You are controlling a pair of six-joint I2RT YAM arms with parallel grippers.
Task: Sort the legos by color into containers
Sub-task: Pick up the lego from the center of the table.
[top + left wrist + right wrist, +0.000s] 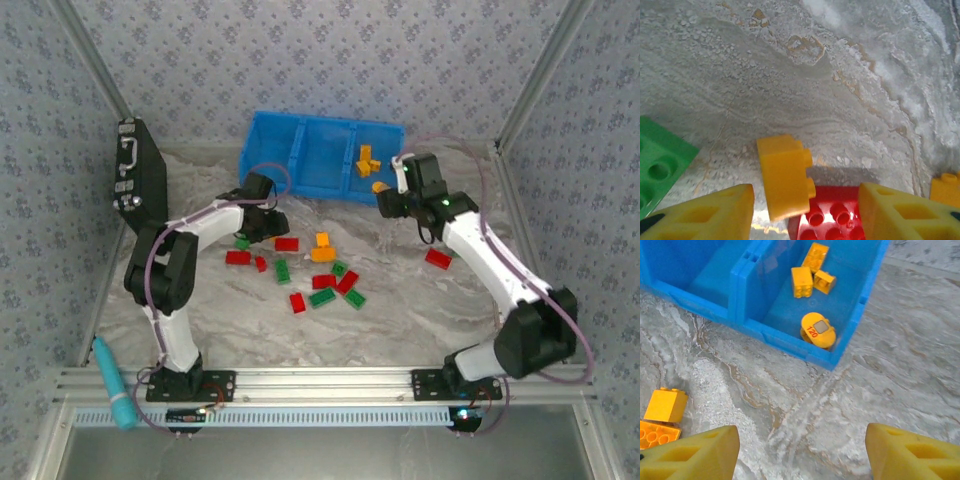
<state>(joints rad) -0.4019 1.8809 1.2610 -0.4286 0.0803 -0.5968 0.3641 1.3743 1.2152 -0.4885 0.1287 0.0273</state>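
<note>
The blue bin (300, 150) stands at the back with three compartments; its right one (852, 285) holds three orange bricks (802, 281) and a round orange piece (818, 330). Red, green and orange legos (322, 280) lie scattered mid-table. My left gripper (262, 222) (802, 220) is open and low over the table. A tilted orange brick (785, 175) sits between its fingers, touching neither, leaning at a red brick (835, 212). A green brick (660, 160) lies to its left. My right gripper (390, 200) (800, 455) is open over bare table just before the bin's right compartment.
A black case with a silver handle (135, 175) stands at the far left. A teal tool (115, 385) rests on the front rail. Two orange bricks (662, 415) lie left of my right gripper. A lone red brick (438, 258) lies under the right arm.
</note>
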